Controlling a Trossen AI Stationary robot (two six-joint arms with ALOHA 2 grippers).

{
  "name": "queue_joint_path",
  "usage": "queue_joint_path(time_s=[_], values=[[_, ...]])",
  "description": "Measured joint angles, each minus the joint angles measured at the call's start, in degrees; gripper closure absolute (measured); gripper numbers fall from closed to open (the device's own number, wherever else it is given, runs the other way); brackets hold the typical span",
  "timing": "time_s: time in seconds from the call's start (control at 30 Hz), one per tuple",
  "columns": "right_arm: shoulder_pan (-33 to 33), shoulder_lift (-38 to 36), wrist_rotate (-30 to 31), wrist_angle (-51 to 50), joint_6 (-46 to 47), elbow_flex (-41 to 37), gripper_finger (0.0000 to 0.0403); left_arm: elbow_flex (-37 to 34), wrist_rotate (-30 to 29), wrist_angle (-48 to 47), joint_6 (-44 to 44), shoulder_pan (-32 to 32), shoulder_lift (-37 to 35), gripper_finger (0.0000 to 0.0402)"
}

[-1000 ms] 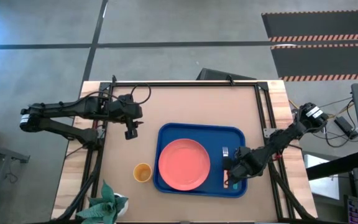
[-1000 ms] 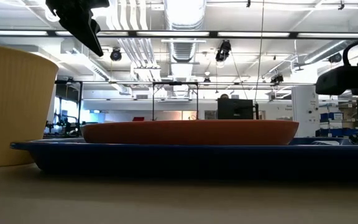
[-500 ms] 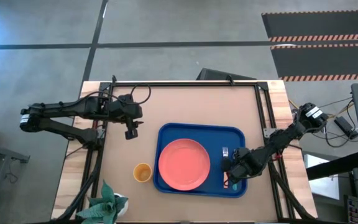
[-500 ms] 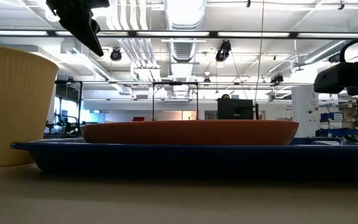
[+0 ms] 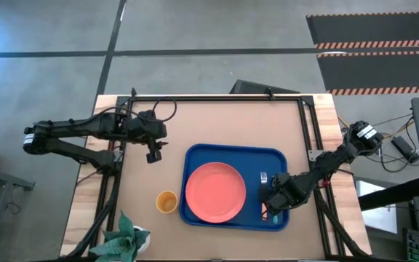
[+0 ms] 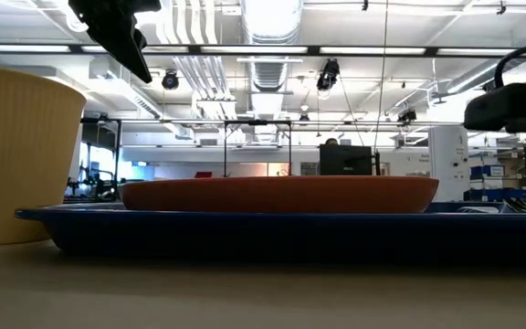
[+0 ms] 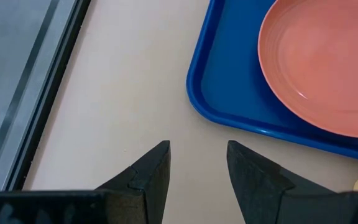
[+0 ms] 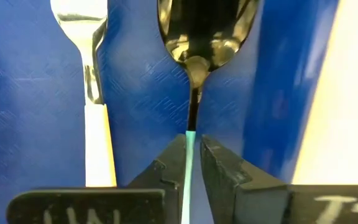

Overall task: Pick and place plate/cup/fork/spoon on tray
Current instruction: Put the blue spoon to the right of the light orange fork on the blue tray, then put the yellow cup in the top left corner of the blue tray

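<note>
The blue tray [image 5: 268, 156] lies on the table's near middle. The coral-pink plate [image 5: 215, 191] rests flat on its left part. The peach-handled fork [image 8: 92, 68] lies on the tray floor right of the plate, tines toward the far edge. The teal-handled spoon [image 8: 201, 28] lies beside it, nearer the tray's right rim. My right gripper [image 5: 271, 207] is over the tray's right near part, opening around the spoon's handle. The orange-yellow cup [image 5: 167, 201] stands on the table left of the tray. My left gripper [image 5: 153, 154] hangs open and empty above the table, beyond the tray's far left corner. My right gripper's two fingers are parting around the spoon's slim teal handle [image 8: 189, 158], a short way behind the dark neck. The fingers point almost straight down, on either side of the handle. The bowl points toward the far edge, low over the tray floor; whether it rests there I cannot tell.
A small green plant [image 5: 126, 236] stands at the table's near left corner. A dark metal frame [image 5: 217, 100] runs along the table's far, left and right sides. Bare table lies between the tray and the far edge.
In the low view my right arm has risen slightly over the tray's right part. The plate, fork, cup and tray have stayed in place.
</note>
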Motion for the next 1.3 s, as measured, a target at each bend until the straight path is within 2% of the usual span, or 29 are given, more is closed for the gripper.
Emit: queue_joint_path(time_s=[0.23,0.3,0.43,0.5,0.63,0.77,0.87,1.07,1.3], values=[[-0.02,0.0,1.98,-10.94,-1.51,7.11,0.0326,0.0,0.02,-0.05,0.0,0.02,0.0,0.026],[-0.06,0.0,6.22,-13.72,-2.32,10.08,0.0316,0.0,1.3,-0.5,-0.08,0.02,0.0,0.026],[-0.15,-0.02,15.71,-19.41,-4.43,16.46,0.0304,-0.15,13.6,-3.94,-1.52,-0.01,0.2,0.026],[-0.15,-0.02,20.18,-22.66,-5.61,19.37,0.03,-0.42,14.71,-4.92,-4.33,-0.06,0.62,0.026],[-0.15,-0.04,26.8,-29.7,-8.75,24.52,0.0293,-1.46,17.29,-5.93,-4.24,0.05,1.52,0.026],[-0.42,-0.07,27.82,-36.54,-9.8,27.94,0.0287,-1.86,23.0,-5.98,-4.42,-0.18,3.05,0.026],[-0.54,-0.15,28.53,-38.32,-14.08,29.15,0.0283,-1.86,26.84,-5.32,-4.94,-1.33,4.29,0.026],[-0.66,-0.48,28.85,-38.37,-22.61,29.42,0.028,-1.86,28.15,1.09,-17.76,-6.65,8.52,0.0275],[-0.66,-0.48,28.77,-37.97,-31.84,29.4,0.028,-1.86,28.87,1.43,-23.91,-12.62,16.41,0.0279]])
